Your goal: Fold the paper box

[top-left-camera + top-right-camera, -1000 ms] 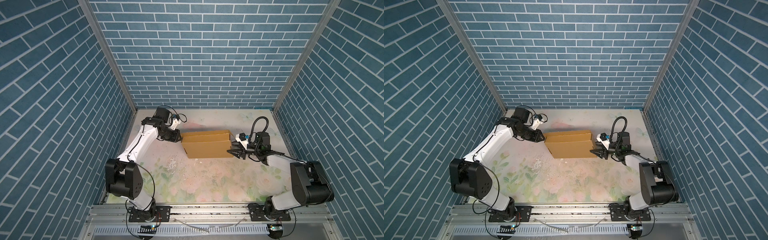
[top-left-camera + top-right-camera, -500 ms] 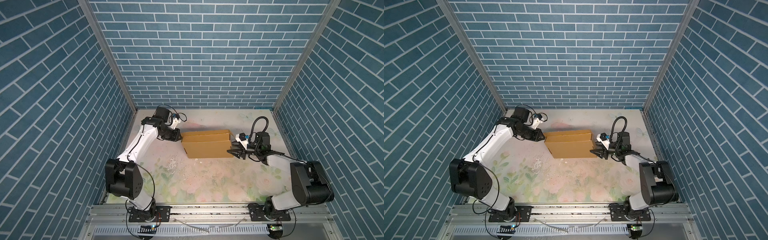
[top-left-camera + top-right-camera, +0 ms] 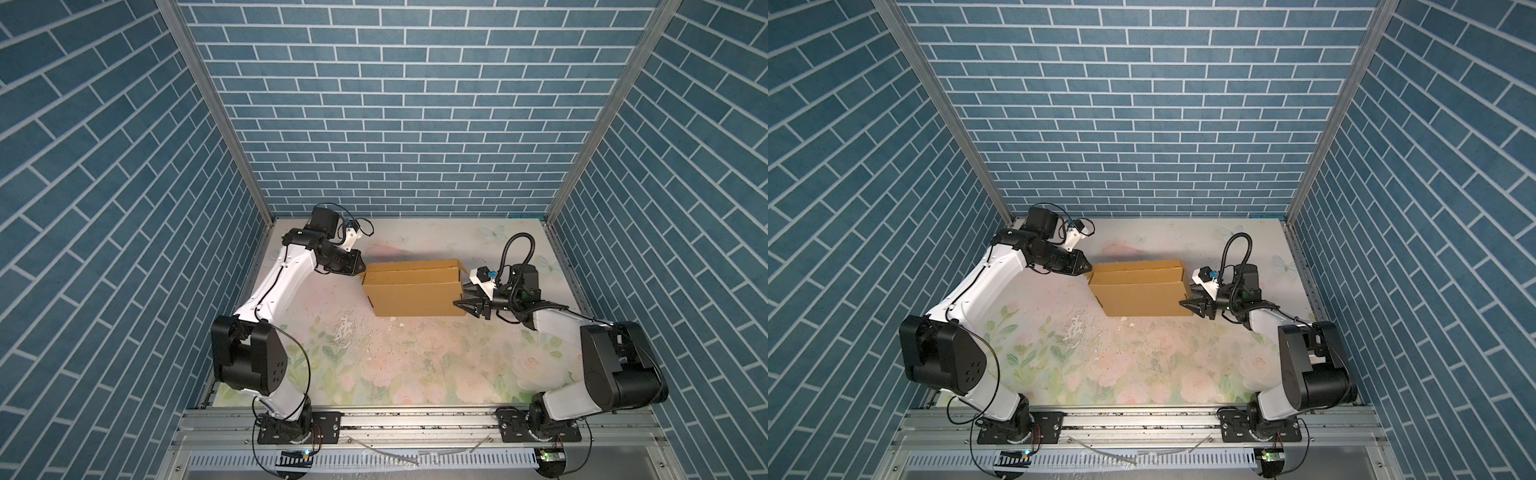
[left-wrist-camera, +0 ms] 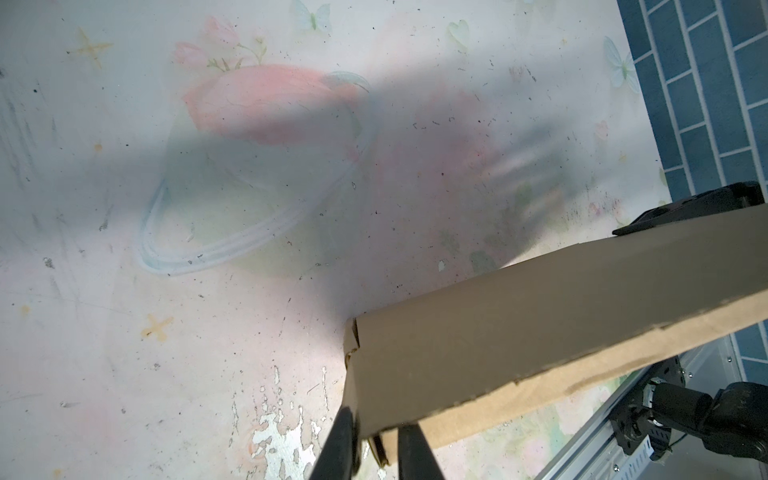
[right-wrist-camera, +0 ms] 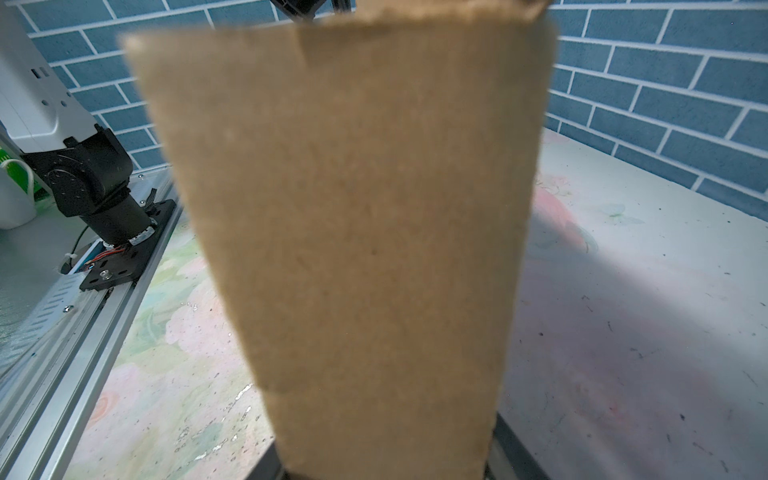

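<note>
Both top views place the paper box (image 3: 415,291) mid-frame; left gripper (image 3: 361,271) pinches its upper-left corner, and right gripper (image 3: 468,306), half-spread, clasps its lower-right end.

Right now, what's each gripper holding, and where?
Both hold the paper box: left gripper pinches a corner edge at one end; right gripper apparently spans the opposite end.

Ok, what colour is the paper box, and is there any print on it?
Plain brown, with no print on the faces shown; the paper box shows best in a top view.
</note>
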Tool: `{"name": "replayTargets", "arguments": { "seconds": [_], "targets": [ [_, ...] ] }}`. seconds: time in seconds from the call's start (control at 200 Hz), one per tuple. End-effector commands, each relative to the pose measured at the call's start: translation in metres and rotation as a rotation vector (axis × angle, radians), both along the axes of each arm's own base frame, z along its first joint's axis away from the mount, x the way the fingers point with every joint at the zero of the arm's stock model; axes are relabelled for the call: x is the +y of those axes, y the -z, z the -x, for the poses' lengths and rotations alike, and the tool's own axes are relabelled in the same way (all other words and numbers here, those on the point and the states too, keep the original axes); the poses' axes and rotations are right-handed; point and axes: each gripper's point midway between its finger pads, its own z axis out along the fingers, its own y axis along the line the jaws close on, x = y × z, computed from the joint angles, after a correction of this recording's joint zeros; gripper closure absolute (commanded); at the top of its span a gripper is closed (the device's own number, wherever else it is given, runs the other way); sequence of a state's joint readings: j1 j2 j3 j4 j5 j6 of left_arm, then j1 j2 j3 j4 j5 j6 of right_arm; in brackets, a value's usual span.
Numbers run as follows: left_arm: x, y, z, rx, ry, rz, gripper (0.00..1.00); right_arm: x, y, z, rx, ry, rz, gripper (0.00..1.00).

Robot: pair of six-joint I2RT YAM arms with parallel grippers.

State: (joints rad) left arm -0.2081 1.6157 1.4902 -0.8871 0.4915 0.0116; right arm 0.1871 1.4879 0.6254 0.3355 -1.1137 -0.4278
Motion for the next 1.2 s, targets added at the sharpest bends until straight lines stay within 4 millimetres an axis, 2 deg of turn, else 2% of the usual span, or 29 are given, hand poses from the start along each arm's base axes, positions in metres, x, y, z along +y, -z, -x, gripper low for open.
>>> {"name": "replayTargets", "arguments": {
  "seconds": [0.0, 0.565, 0.89, 1.195],
  "targets": [
    [-0.002, 0.005, 0.007, 0.034, 0.017, -0.005, 0.77, 0.003, -0.01, -0.004, -0.073, -0.019, 0.011, 0.46],
    [0.002, 0.026, 0.021, 0.098, 0.021, -0.023, 0.8, 0.004, -0.011, -0.004, -0.073, -0.019, 0.012, 0.46],
    [-0.005, 0.013, 0.016, 0.073, 0.011, 0.026, 0.83, 0.004, -0.01, -0.004, -0.069, -0.02, 0.013, 0.46],
    [-0.01, 0.007, 0.015, 0.093, -0.004, 0.069, 0.84, 0.004, -0.009, -0.004, -0.067, -0.02, 0.016, 0.47]
  ]
}}
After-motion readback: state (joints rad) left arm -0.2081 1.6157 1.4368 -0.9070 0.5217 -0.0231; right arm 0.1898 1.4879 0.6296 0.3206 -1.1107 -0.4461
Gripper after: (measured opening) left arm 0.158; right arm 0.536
